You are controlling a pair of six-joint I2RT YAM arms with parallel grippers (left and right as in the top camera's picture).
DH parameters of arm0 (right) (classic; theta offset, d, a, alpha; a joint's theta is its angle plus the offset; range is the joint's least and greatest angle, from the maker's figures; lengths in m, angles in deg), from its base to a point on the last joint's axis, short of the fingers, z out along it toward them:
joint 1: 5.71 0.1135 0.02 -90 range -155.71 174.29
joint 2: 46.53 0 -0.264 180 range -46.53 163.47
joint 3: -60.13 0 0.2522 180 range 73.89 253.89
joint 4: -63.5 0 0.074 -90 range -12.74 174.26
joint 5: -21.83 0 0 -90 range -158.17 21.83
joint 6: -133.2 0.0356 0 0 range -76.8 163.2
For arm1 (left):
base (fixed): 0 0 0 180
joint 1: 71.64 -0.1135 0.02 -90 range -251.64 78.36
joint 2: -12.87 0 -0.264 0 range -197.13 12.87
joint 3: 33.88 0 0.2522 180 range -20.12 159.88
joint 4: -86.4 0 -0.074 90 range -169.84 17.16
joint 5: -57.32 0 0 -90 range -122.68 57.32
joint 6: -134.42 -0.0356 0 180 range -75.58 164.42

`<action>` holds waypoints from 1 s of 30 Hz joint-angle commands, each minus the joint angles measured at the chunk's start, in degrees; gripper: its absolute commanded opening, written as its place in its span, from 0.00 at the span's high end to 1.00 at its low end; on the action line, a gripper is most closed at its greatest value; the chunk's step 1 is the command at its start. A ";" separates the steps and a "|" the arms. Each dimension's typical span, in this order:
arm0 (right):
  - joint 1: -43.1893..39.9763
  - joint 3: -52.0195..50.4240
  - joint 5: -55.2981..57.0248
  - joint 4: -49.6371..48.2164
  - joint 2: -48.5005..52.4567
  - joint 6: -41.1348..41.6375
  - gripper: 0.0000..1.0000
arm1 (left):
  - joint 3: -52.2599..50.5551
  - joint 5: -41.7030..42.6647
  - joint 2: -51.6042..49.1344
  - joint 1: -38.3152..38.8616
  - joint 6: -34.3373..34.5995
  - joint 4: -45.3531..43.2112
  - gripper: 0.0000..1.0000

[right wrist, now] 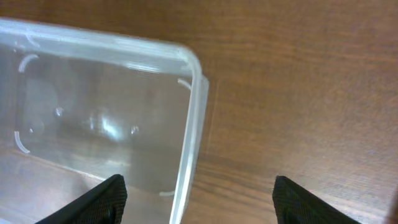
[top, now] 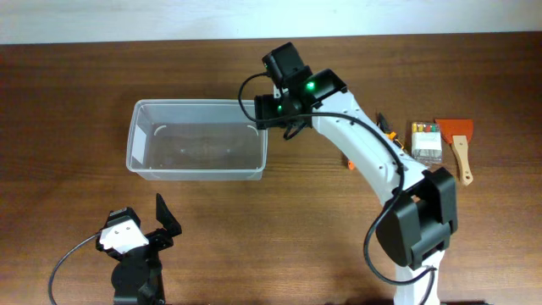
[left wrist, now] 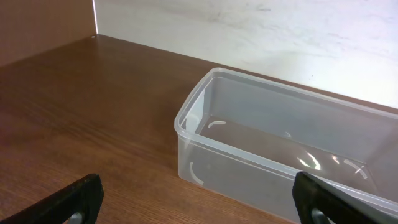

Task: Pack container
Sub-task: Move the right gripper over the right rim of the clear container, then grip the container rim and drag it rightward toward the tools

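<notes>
The container (top: pixel 195 174) is a clear, empty rectangular bin on the wooden table, left of centre. My right gripper (top: pixel 269 114) is open and hovers over the bin's right end. In the right wrist view its fingers (right wrist: pixel 196 199) straddle the bin's right rim (right wrist: pixel 194 118), one finger over the inside and one over the table. My left gripper (top: pixel 161 222) is open and empty near the front left of the table, short of the bin. In the left wrist view its fingers (left wrist: pixel 199 208) frame the bin's near corner (left wrist: pixel 184 118).
At the right stand a small clear box of coloured bits (top: pixel 426 142) and a scraper with an orange blade and wooden handle (top: pixel 458 146). An orange-tipped tool (top: pixel 388 131) lies partly hidden under the right arm.
</notes>
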 commanded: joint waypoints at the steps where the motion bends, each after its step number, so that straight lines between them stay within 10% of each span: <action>1: 2.56 0.72 -0.13 0.63 2.12 1.33 0.23 | -0.22 -0.24 0.28 0.22 -0.50 0.04 0.01; 20: 3.15 0.13 1.44 4.48 8.55 5.79 0.81 | -0.22 -0.24 0.28 0.22 -0.50 0.04 0.01; 30: -4.02 0.15 6.08 10.69 8.52 4.44 0.85 | -0.22 -0.24 0.28 0.22 -0.50 0.04 0.01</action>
